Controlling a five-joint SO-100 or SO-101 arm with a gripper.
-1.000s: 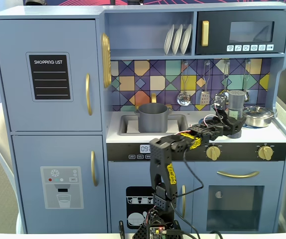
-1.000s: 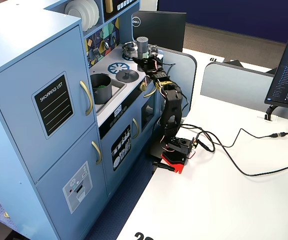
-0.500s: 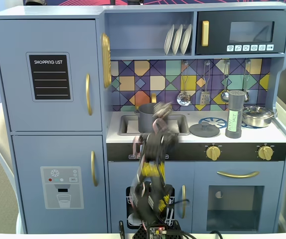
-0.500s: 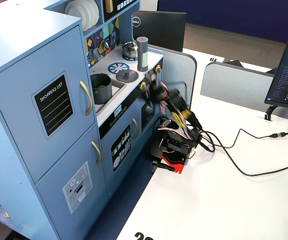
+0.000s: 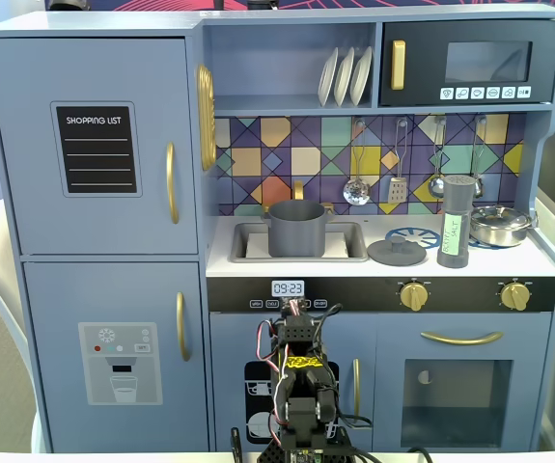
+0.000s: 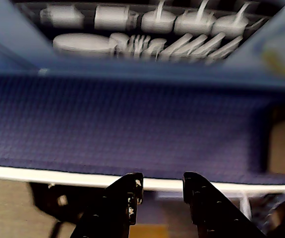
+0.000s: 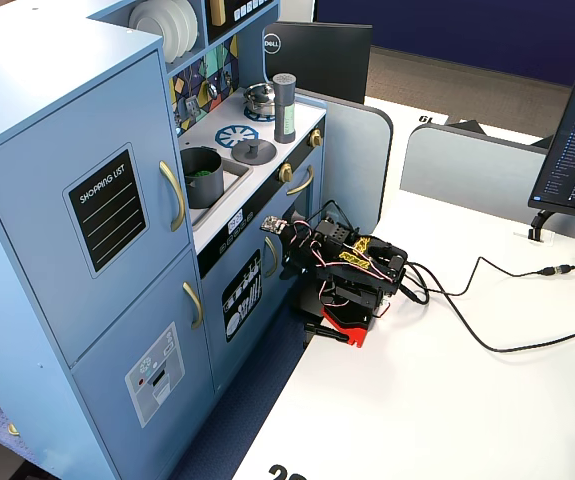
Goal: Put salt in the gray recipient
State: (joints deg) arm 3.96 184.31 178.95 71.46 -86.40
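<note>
gripper is empty, jaws a narrow gap apart, parked low. the salt stands upright on the counter, well above it and off to the right in a fixed view, right of the gray recipient

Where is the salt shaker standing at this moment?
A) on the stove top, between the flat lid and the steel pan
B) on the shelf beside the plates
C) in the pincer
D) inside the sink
A: in a fixed view the salt shaker stands upright on the stove top, with the flat lid to its left and the steel pan to its right.
</note>
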